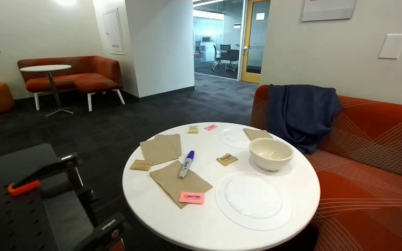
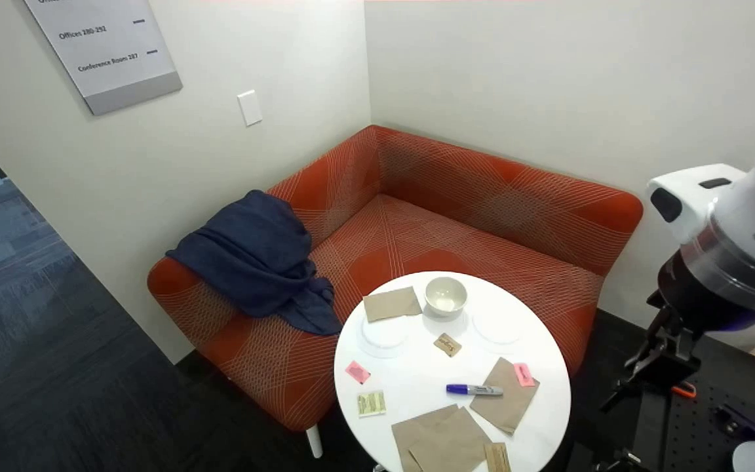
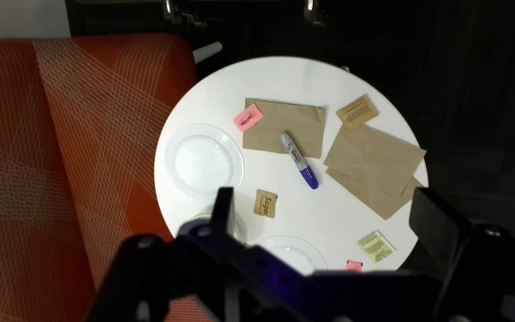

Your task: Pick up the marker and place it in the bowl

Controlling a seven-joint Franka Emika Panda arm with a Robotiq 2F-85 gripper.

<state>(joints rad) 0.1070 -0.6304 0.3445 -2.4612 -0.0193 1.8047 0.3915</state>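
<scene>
The marker [image 1: 186,165] is grey with a blue-purple cap. It lies on the round white table, its grey end on a brown napkin and its cap on the bare top; it also shows in an exterior view [image 2: 474,390] and the wrist view [image 3: 297,154]. The cream bowl [image 1: 270,160] stands upright and looks empty in both exterior views [image 2: 445,298]. In the wrist view only parts of the bowl's rim [image 3: 200,217] show behind a finger. My gripper [image 2: 620,383] is beside the table, apart from everything. In the wrist view its fingers [image 3: 324,197] are wide apart with nothing between them.
The table [image 1: 194,225] also holds a clear plate [image 1: 253,197], another plate [image 1: 234,136], brown napkins [image 1: 161,148], a sugar packet [image 1: 226,159] and pink packets [image 1: 192,197]. A red sofa [image 1: 358,195] with a dark blue cloth [image 1: 300,115] stands against the table's side.
</scene>
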